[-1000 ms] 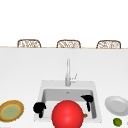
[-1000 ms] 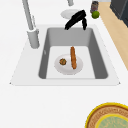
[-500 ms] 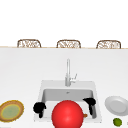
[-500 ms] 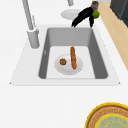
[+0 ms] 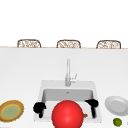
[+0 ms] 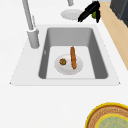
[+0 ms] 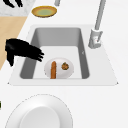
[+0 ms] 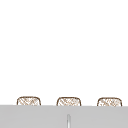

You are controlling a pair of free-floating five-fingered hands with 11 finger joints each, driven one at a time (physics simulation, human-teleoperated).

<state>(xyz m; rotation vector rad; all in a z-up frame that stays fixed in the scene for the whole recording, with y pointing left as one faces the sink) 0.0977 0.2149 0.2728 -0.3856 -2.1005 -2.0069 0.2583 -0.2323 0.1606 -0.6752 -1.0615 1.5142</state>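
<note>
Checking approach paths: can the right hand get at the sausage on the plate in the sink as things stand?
Probably yes. The right hand hovers at the sink's front rim, fingers pointing toward the sausage, which lies uncovered on the plate beside a small round item. Nothing stands between them.

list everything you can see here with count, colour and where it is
sink: 1, grey basin, set in the white counter
faucet: 1, grey, behind the basin
small plate: 1, white, on the sink floor
sausage: 1, orange-brown, on the small plate
round food piece: 1, brown, on the small plate beside the sausage
red ball: 1, red, front of the sink
yellow plate: 1, yellow-green, counter left
white plate: 1, white, counter right
lime: 1, green, near the white plate
chairs: 3, woven brown, beyond the counter
left hand: 1, black, at the sink's left edge
right hand: 1, black, at the sink's right edge
</note>
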